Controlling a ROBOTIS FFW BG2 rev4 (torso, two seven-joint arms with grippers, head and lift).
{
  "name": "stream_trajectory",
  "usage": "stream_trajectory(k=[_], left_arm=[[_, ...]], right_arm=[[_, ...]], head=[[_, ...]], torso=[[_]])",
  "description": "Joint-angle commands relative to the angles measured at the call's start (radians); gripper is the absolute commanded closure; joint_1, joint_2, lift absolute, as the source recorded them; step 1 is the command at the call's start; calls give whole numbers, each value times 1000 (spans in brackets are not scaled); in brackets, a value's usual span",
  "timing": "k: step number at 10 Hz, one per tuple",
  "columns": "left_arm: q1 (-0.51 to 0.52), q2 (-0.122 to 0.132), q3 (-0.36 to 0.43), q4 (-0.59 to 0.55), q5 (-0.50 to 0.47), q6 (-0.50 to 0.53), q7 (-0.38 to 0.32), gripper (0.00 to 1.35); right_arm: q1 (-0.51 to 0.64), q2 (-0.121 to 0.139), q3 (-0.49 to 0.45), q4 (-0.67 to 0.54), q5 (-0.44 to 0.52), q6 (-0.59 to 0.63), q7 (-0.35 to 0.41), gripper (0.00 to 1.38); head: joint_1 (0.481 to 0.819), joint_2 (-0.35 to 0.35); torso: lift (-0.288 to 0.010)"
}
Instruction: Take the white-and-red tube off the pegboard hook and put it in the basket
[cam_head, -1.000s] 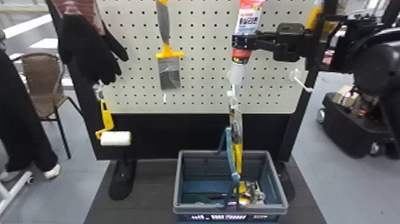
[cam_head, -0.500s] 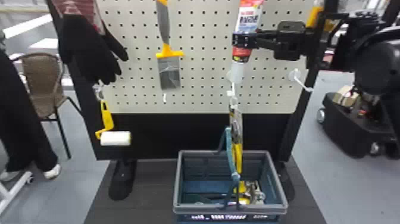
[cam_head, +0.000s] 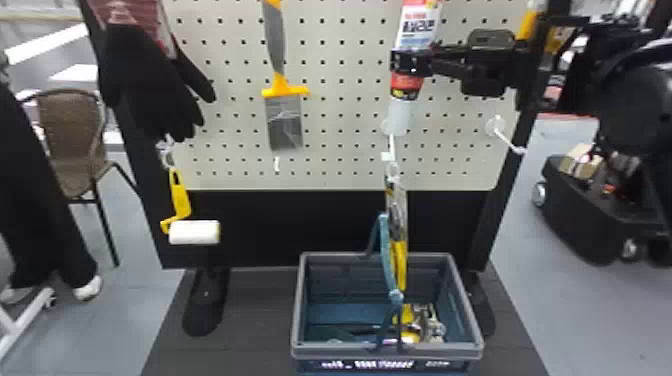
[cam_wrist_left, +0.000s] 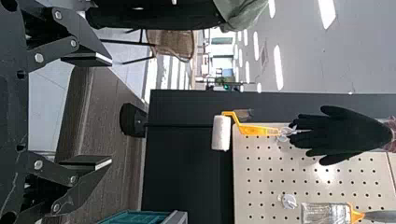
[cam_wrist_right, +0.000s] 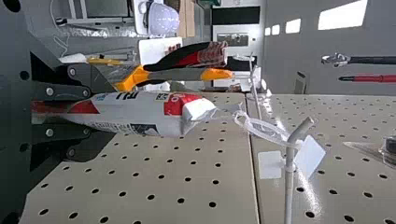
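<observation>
Presently, the right gripper (cam_head: 410, 62) was clamped around the white-and-red tube (cam_head: 419, 25), its plastic loop (cam_wrist_right: 264, 129) on the pegboard hook (cam_wrist_right: 289, 186); the left gripper (cam_wrist_left: 110, 111) stood partly open, empty.

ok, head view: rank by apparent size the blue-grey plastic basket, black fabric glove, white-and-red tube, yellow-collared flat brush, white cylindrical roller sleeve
1. blue-grey plastic basket
2. black fabric glove
3. white-and-red tube and yellow-collared flat brush: too alike to rank
4. white cylindrical roller sleeve
</observation>
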Motion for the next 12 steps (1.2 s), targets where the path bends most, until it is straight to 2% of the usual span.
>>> stream_trajectory(k=[1, 6, 9, 12], left_arm=[[0, 1, -1, 0, 0, 0, 0, 516], [2, 7, -8, 0, 5, 3, 0, 515], [4, 12, -9, 0, 6, 3, 0, 516], [2, 13, -12, 0, 9, 3, 0, 516]], right_arm=[[-2, 0, 0, -4, 2, -4, 0, 1024], [-13, -6, -14, -45, 3, -5, -4, 1024], [-11, -21, -44, -94, 14, 7, -8, 1024], [66, -41, -140, -237, 19, 33, -20, 1024]], head=[[549, 0], [549, 0], [549, 0], [549, 0]], torso=[[-100], [-100], [-100], [-100]])
